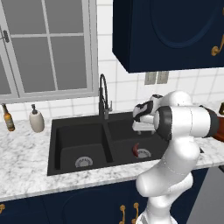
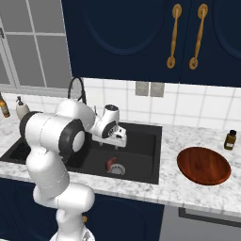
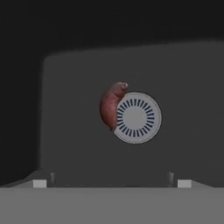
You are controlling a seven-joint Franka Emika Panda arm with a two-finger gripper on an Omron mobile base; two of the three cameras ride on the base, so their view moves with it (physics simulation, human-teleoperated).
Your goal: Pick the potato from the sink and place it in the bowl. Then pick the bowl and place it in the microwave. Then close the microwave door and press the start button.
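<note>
The potato, a small reddish-brown lump, lies on the floor of the right basin of the black sink, touching the round silver drain. My gripper hangs above that basin, pointing down at the potato, open and holding nothing. The glossy reddish-brown bowl sits empty on the marble counter to the right of the sink. The microwave, its door and its start button are out of view.
A dark gooseneck faucet rises behind the divider between the basins. A soap dispenser and a bottle stand left of the sink. A small brown bottle stands behind the bowl. Navy cabinets hang overhead.
</note>
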